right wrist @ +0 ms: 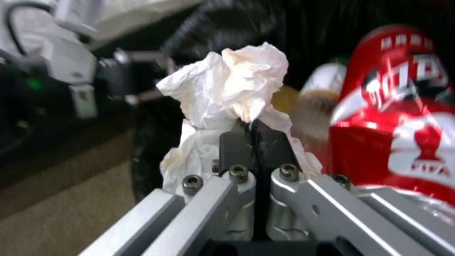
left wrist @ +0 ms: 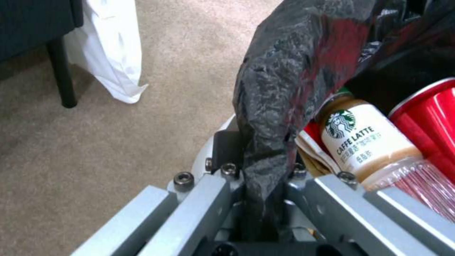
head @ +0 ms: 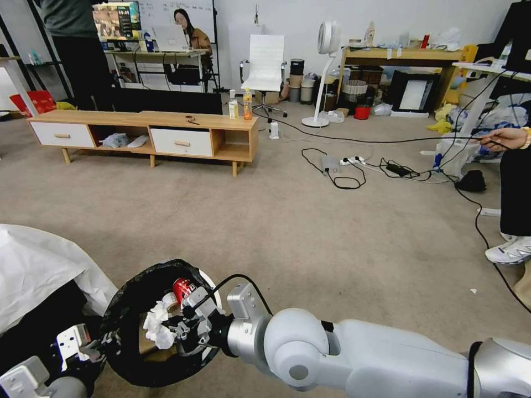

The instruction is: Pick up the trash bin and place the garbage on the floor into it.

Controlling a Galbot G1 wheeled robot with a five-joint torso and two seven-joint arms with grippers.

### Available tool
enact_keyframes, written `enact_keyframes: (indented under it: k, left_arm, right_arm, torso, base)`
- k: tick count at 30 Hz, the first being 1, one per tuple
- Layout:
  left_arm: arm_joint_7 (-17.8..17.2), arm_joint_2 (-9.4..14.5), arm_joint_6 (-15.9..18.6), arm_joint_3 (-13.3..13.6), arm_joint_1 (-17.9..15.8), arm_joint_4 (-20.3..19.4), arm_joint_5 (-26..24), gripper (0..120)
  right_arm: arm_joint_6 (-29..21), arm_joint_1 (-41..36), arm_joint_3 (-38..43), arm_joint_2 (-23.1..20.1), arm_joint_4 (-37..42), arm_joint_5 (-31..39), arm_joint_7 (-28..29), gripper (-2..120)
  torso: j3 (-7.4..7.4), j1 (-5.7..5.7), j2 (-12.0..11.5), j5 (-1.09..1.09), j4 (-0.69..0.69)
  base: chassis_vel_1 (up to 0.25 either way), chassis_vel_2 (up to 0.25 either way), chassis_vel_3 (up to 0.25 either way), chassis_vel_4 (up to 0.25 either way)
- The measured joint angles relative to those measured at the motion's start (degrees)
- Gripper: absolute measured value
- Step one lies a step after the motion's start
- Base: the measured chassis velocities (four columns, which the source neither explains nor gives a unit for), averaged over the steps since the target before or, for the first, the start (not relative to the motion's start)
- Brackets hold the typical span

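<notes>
The trash bin (head: 130,323), lined with a crinkled black bag (left wrist: 294,71), hangs low at my front left above the carpet floor (head: 310,237). My left gripper (head: 88,347) is shut on the bin's bagged rim (left wrist: 263,167). Over the bin's mouth, my right gripper (head: 185,327) is shut on a crumpled white tissue (head: 156,329) (right wrist: 237,85); its fingertips (right wrist: 237,140) pinch the lower part of the tissue. Inside the bin lie a red soda can (head: 182,288) (right wrist: 403,117) (left wrist: 426,121) and a latte bottle (left wrist: 362,144).
A white sheet (head: 38,265) covers something at my left, close to the bin. A low wooden cabinet (head: 144,132) stands far ahead. Cables (head: 354,166) trail across the carpet at right, where a person (head: 514,188) stands. A small white scrap (head: 473,290) lies nearby.
</notes>
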Motion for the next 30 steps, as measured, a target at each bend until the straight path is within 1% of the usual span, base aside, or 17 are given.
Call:
enact_keyframes:
  k: [9, 15, 16, 17, 18, 19, 20, 21, 22, 23, 24, 25, 27, 28, 29, 30]
  left_arm:
    - [0.2, -0.2, 0.0, 0.2, 0.4, -0.2, 0.2, 2]
    - [0.3, -0.4, 0.0, 0.4, 0.4, -0.2, 0.4, 2]
    - [0.3, -0.4, 0.0, 0.4, 0.4, -0.2, 0.5, 2]
    - [0.3, -0.4, 0.0, 0.4, 0.4, -0.2, 0.5, 2]
    - [0.4, -0.4, 0.0, 0.4, 0.4, -0.1, 0.5, 2]
    - [0.4, -0.4, 0.0, 0.5, 0.4, 0.0, 0.6, 2]
    - [0.4, -0.5, 0.0, 0.5, 0.4, 0.1, 0.7, 2]
    - [0.4, -0.5, 0.0, 0.5, 0.4, 0.1, 0.7, 2]
    - [0.5, -0.5, 0.0, 0.6, 0.3, 0.2, 0.9, 2]
    - [0.5, -0.5, 0.0, 0.6, 0.3, 0.2, 0.9, 2]
    - [0.6, -0.6, 0.0, 0.7, 0.3, 0.4, 1.1, 2]
    - [0.6, -0.6, 0.0, 0.7, 0.3, 0.5, 1.2, 2]
    - [0.7, -0.6, 0.0, 0.7, 0.3, 0.5, 1.2, 2]
    - [0.7, -0.6, 0.0, 0.7, 0.3, 0.6, 1.3, 2]
    - [0.7, -0.6, 0.0, 0.7, 0.3, 0.6, 1.3, 2]
    - [0.7, -0.6, 0.0, 0.7, 0.3, 0.6, 1.3, 2]
  right_arm:
    - [-0.1, -2.6, -0.2, -0.4, -3.0, -1.8, 0.6, 0]
    - [-0.5, -4.1, 0.1, -0.6, -3.5, -2.3, 1.2, 0]
    - [-0.5, -4.2, 0.3, -0.8, -3.4, -2.4, 1.3, 6]
    - [-0.5, -4.2, 0.3, -0.8, -3.4, -2.4, 1.3, 6]
    - [-0.5, -4.2, 0.5, -0.9, -3.1, -2.4, 1.3, 12]
    - [-0.6, -4.2, 0.6, -0.9, -3.0, -2.4, 1.3, 15]
    - [-0.5, -4.1, 0.8, -0.9, -3.0, -2.3, 1.3, 22]
    - [-0.5, -4.1, 0.8, -0.9, -3.0, -2.3, 1.3, 22]
    - [-0.6, -4.1, 0.9, -0.8, -2.9, -2.2, 1.4, 26]
    - [-0.6, -4.1, 0.9, -0.8, -2.9, -2.2, 1.4, 26]
    - [-0.6, -4.1, 1.0, -0.8, -2.6, -2.2, 1.4, 35]
    - [-0.6, -4.1, 1.1, -0.8, -2.4, -2.2, 1.4, 40]
    - [-0.6, -4.1, 1.2, -0.8, -2.2, -2.1, 1.4, 42]
    - [-0.6, -4.1, 1.4, -0.8, -2.0, -2.1, 1.5, 48]
    - [-0.6, -4.1, 1.6, -0.8, -1.9, -2.1, 1.5, 51]
    - [-0.6, -4.1, 1.6, -0.8, -1.9, -2.1, 1.5, 51]
  torso:
    - [0.0, 0.0, 0.0, 0.0, 0.0]
    - [0.0, 0.0, 0.0, 0.0, 0.0]
    - [0.0, 0.0, 0.0, 0.0, 0.0]
    - [0.0, 0.0, 0.0, 0.0, 0.0]
    - [0.0, 0.0, 0.0, 0.0, 0.0]
    - [0.0, 0.0, 0.0, 0.0, 0.0]
    - [0.0, 0.0, 0.0, 0.0, 0.0]
    - [0.0, 0.0, 0.0, 0.0, 0.0]
    - [0.0, 0.0, 0.0, 0.0, 0.0]
    - [0.0, 0.0, 0.0, 0.0, 0.0]
    - [0.0, 0.0, 0.0, 0.0, 0.0]
    - [0.0, 0.0, 0.0, 0.0, 0.0]
    - [0.0, 0.0, 0.0, 0.0, 0.0]
    - [0.0, 0.0, 0.0, 0.0, 0.0]
    - [0.0, 0.0, 0.0, 0.0, 0.0]
    - [0.0, 0.0, 0.0, 0.0, 0.0]
  base:
    - [0.0, 0.0, 0.0, 0.0]
    - [0.0, 0.0, 0.0, 0.0]
    - [0.0, 0.0, 0.0, 0.0]
    - [0.0, 0.0, 0.0, 0.0]
    - [0.0, 0.0, 0.0, 0.0]
    - [0.0, 0.0, 0.0, 0.0]
    - [0.0, 0.0, 0.0, 0.0]
    - [0.0, 0.0, 0.0, 0.0]
    - [0.0, 0.0, 0.0, 0.0]
    - [0.0, 0.0, 0.0, 0.0]
    - [0.0, 0.0, 0.0, 0.0]
    - [0.0, 0.0, 0.0, 0.0]
    - [0.0, 0.0, 0.0, 0.0]
    - [0.0, 0.0, 0.0, 0.0]
    - [0.0, 0.0, 0.0, 0.0]
    - [0.0, 0.0, 0.0, 0.0]
